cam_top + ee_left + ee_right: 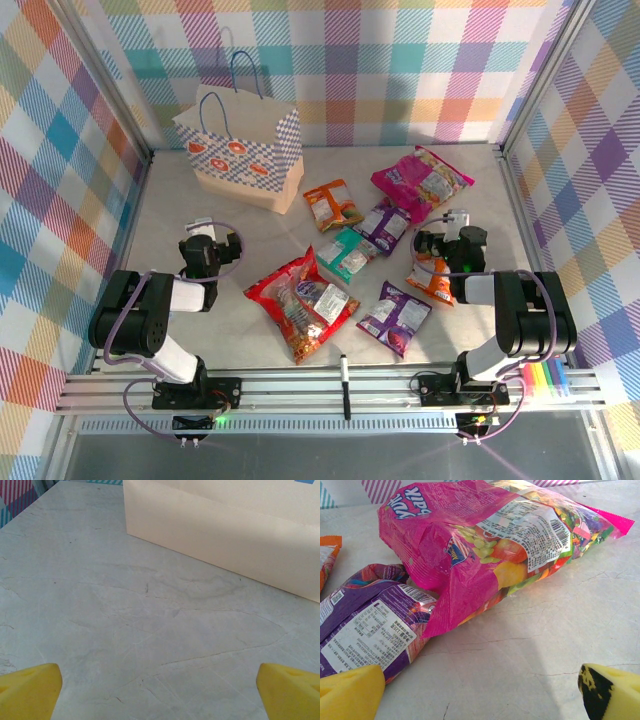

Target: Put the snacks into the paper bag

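The paper bag (240, 150) stands upright at the back left, tan with checked sides and blue cord handles; its plain tan wall (225, 530) rises ahead in the left wrist view. The snacks lie spread over the middle and right: a pink packet (422, 180) (485, 545), an orange one (333, 204), a purple one (385, 225) (370, 620), a teal one (347, 254), a large red one (300, 305) and another purple one (395, 318). My left gripper (203, 228) (160, 700) is open over bare table short of the bag. My right gripper (445, 222) (480, 700) is open, empty, just short of the pink packet.
A black marker pen (345, 385) lies at the near edge. Another orange packet (432, 280) sits partly under my right wrist. Coloured pens (550, 380) rest at the near right corner. Checked walls close in the table on three sides.
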